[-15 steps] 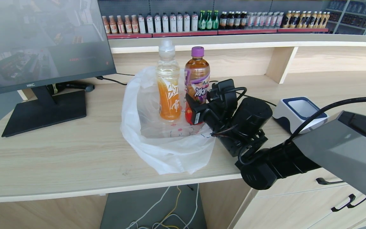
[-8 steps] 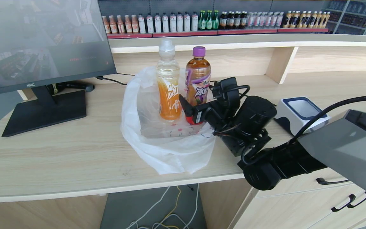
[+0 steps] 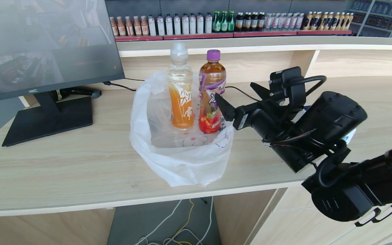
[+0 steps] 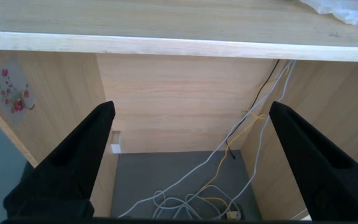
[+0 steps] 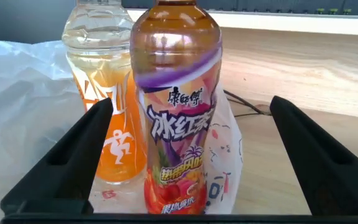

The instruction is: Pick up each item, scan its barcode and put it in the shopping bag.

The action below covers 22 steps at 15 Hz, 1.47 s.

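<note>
Two bottles stand upright inside the white shopping bag [image 3: 182,163] on the counter. One is an orange drink bottle [image 3: 180,86] with a clear cap, the other a tea bottle [image 3: 211,92] with a purple cap and purple label. In the right wrist view the tea bottle [image 5: 178,118] stands in front and the orange bottle [image 5: 103,106] behind it. My right gripper [image 3: 242,97] is open, just right of the bag and apart from the tea bottle. My left gripper [image 4: 191,162] is open below the counter edge, holding nothing.
A monitor [image 3: 43,47] on a black stand occupies the counter's left. The barcode scanner [image 3: 350,136] lies behind my right arm, mostly hidden. A raised wooden shelf [image 3: 250,46] runs along the back. Cables [image 4: 229,180] hang under the counter.
My right gripper has let go of the tea bottle, opened, and pulled back up and to the right. The tea bottle now stands free in the bag.
</note>
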{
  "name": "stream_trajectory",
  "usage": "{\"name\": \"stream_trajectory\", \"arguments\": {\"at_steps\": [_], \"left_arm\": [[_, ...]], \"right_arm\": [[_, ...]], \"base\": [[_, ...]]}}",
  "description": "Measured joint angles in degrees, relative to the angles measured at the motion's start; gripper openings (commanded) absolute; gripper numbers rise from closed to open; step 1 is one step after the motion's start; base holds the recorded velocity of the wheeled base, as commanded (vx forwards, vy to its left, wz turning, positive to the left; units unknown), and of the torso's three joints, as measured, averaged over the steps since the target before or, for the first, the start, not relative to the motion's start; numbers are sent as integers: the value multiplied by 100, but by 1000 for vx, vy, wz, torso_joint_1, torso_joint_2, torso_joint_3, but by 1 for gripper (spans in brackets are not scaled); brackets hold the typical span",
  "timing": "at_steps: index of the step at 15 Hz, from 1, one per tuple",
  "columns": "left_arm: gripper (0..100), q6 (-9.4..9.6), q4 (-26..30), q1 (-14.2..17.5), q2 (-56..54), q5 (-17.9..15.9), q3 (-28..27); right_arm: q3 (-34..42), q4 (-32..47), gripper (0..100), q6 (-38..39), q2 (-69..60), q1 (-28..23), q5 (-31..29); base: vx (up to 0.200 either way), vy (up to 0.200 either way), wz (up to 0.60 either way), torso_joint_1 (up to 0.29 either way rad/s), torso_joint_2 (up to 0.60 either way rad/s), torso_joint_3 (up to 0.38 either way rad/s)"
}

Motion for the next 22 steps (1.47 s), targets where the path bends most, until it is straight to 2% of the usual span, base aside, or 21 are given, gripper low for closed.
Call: {"name": "stream_trajectory", "arguments": {"at_steps": [6,9,12,14,16,19,22], "left_arm": [[100,-5,-2,2,0,2,0],[100,5,0,-2,0,2,0],[100,5,0,-5,0,0,0],[100,5,0,-5,2,0,0],[100,5,0,-5,0,-2,0],[100,5,-2,-5,0,-2,0],[100,6,0,-5,0,-2,0]], "right_arm": [[3390,117,100,0,-3023,-1359,16],[4417,976,100,7,-4815,-1681,-90],[4769,3073,100,10,-6572,-1842,-191],[4752,5203,100,10,-7759,-1894,-222],[4562,6627,100,16,-8603,-1925,-235],[4771,6785,100,18,-9237,-1943,-217],[4935,7414,100,22,-9705,-1935,-30]], "base": [[0,0,0,0,0,0],[0,0,0,0,0,0],[0,0,0,0,0,0],[0,0,0,0,0,0],[0,0,0,0,0,0],[0,0,0,0,0,0],[0,0,0,0,0,0]]}}
